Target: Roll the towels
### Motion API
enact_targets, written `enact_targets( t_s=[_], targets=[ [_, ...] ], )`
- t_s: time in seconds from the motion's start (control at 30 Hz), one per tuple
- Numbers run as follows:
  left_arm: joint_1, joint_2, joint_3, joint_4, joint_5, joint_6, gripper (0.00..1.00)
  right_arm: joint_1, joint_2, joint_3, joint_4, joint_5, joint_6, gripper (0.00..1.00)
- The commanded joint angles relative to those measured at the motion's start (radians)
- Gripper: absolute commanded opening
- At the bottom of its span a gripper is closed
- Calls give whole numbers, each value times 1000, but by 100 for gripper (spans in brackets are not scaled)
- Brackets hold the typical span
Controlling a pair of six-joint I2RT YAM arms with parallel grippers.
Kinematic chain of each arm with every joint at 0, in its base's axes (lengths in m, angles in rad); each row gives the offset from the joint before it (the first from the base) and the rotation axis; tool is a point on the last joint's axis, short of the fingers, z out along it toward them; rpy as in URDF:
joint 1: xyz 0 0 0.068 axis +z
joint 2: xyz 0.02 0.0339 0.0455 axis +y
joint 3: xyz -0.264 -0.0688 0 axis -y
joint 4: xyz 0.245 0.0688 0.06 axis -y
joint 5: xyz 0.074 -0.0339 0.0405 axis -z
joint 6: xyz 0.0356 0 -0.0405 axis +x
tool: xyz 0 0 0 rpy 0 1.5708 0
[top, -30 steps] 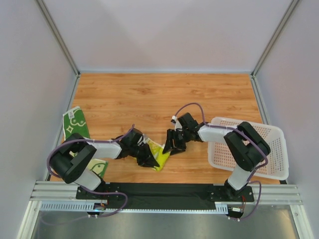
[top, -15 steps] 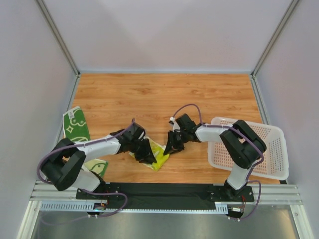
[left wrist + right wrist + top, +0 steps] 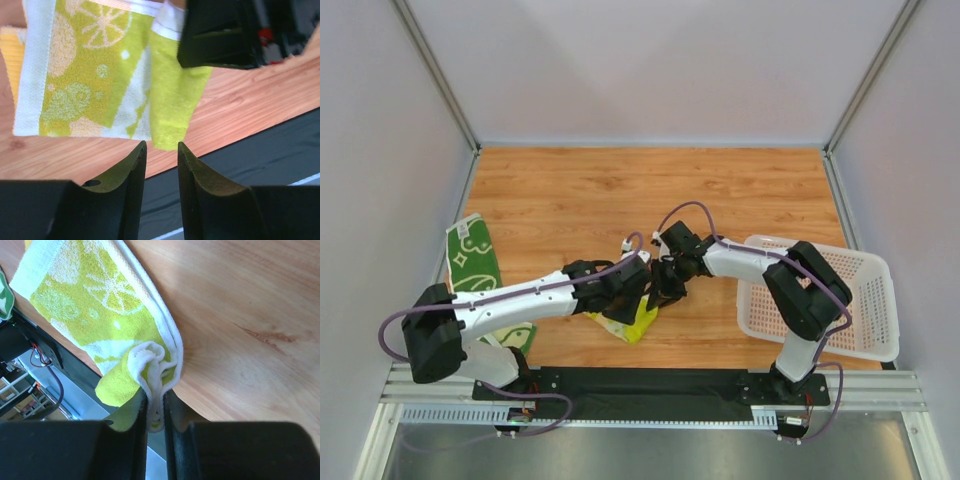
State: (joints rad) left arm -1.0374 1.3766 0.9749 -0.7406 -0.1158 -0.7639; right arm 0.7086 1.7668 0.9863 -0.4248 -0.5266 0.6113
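The pale yellow towel point(image 3: 632, 322) with lemon prints lies near the table's front middle. My right gripper point(image 3: 155, 407) is shut on a bunched edge of this towel point(image 3: 90, 305), and a fold pokes out between its fingers. In the top view the right gripper point(image 3: 666, 288) sits just above the towel. My left gripper point(image 3: 161, 146) is open with a narrow gap and nothing in it. It points at the yellow towel point(image 3: 95, 75), just short of its lower corner. The left gripper point(image 3: 632, 285) is close beside the right one. The dark green towel point(image 3: 470, 255) lies at the far left edge.
A white perforated basket point(image 3: 880, 300) stands at the right, under the right arm's elbow. The black base rail point(image 3: 660, 385) runs along the near edge, just below the yellow towel. Grey walls close in the table on three sides.
My left arm has risen and turned above the table's middle, and its jaws have opened off the yellow towel. My right gripper has shut on the towel's edge.
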Motion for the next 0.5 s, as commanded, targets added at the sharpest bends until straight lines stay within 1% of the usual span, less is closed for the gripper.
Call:
enact_targets(
  t_s=[0.0,0.17,0.37,0.47],
  targets=[
    [-90,7,57,-40,-175,92,38,12,14,58,-98,23,-13,7],
    [-165,90,73,-10,-206,106,40,20,26,81,-115,28,-10,6],
    [-211,150,61,55,-196,107,41,28,29,71,-112,31,-5,6],
    [-223,173,56,84,-185,115,47,28,26,66,-111,31,-7,6]
  ],
)
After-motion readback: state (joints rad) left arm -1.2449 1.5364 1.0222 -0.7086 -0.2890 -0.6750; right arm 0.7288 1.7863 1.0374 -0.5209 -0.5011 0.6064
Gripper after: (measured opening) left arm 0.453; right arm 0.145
